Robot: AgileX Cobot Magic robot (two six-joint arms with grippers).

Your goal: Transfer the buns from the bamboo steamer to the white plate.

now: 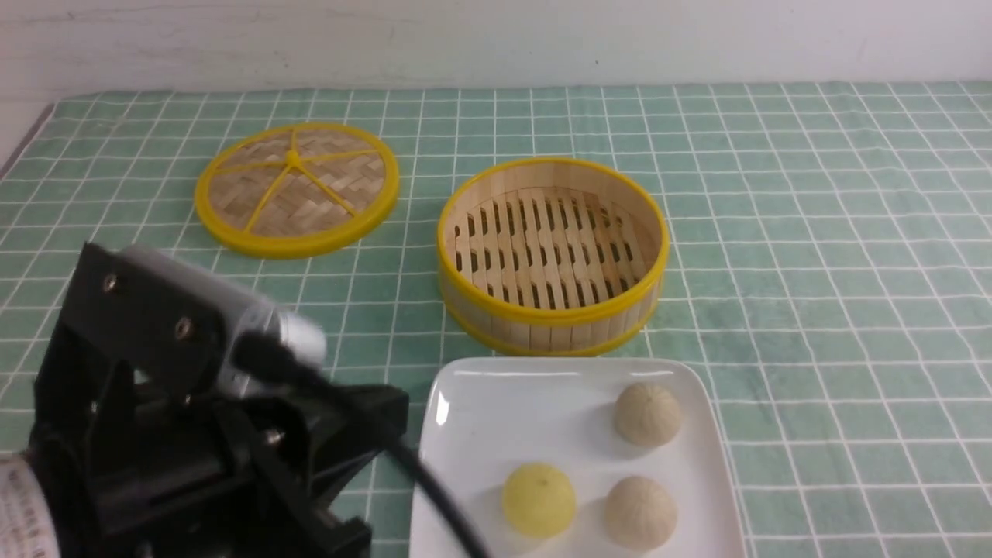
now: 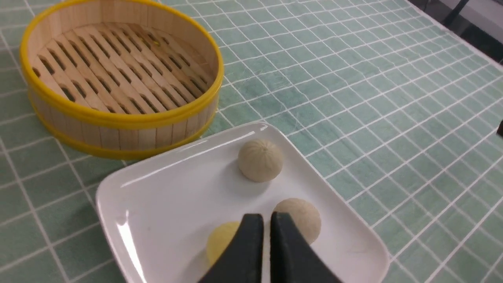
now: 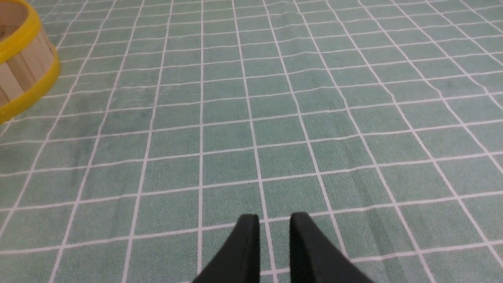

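Note:
The bamboo steamer [image 1: 542, 324] [image 2: 118, 133] stands empty, its slatted floor bare. All three buns lie on the white plate [image 1: 504, 403] [image 2: 165, 196] just in front of it: one cream bun [image 1: 648, 415] [image 2: 260, 160] at the far right, a second cream bun [image 1: 640, 512] [image 2: 302, 216] nearer, and the pale yellow bun [image 1: 539, 500] [image 2: 218, 241] beside it. My left gripper [image 2: 267, 220] hangs shut and empty in the air just left of the plate. My right gripper [image 3: 274, 220] is partly open and empty over bare cloth, right of the steamer [image 3: 23, 74].
The flat woven lid [image 1: 297, 190] with yellow rim and spokes lies at the back left. My left arm's black body [image 1: 194, 403] fills the lower left of the front view, its cable crossing the plate's near left corner. A green checked cloth [image 1: 814, 271] covers the table.

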